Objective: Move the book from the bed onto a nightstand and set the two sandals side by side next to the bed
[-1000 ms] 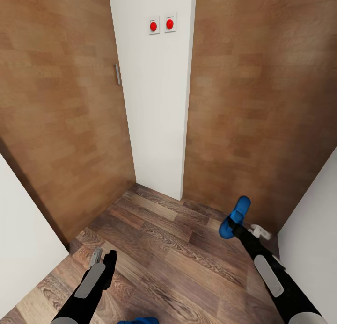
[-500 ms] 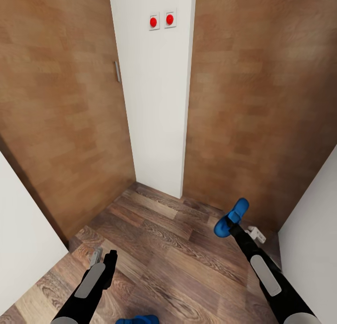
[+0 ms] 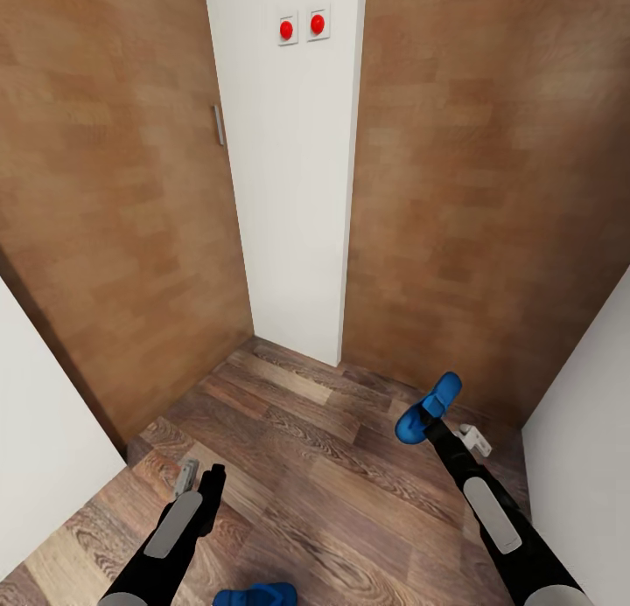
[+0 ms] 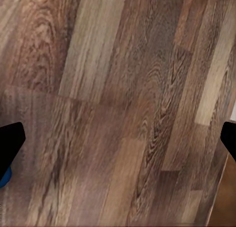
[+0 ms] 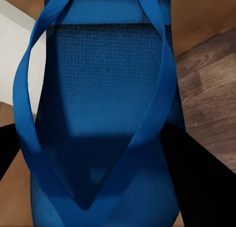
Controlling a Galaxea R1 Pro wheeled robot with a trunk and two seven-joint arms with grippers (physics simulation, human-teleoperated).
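Right at the bottom edge of your head view there's a blue sandal (image 3: 255, 596) on the dark wood-plank floor (image 3: 324, 466), half cut off by the frame, sitting between your two arms and a bit closer to the left one. A sliver of the same blue shows at the edge of the left wrist view too.

Your left tool (image 3: 199, 482) hangs over bare floor with nothing in it. In the left wrist view, its fingers (image 4: 10, 143) sit way out at the two sides of the frame, so it's spread wide open over the planks.

Your right tool (image 3: 430, 425) has the other sandal (image 3: 427, 407) clamped, held up off the floor. In the right wrist view you're staring straight at its sole and the V of the straps (image 5: 147, 124), with the dark fingers (image 5: 196, 173) pressed in on both sides.

Further out it's a tight corner: a brown wooden door (image 3: 105, 221) with a small metal handle (image 3: 219, 125) on the left, a white wall column (image 3: 293, 177) carrying two red buttons (image 3: 302, 26) in the middle, and another brown wooden panel (image 3: 472, 195) on the right. White surfaces close in at both lower sides.
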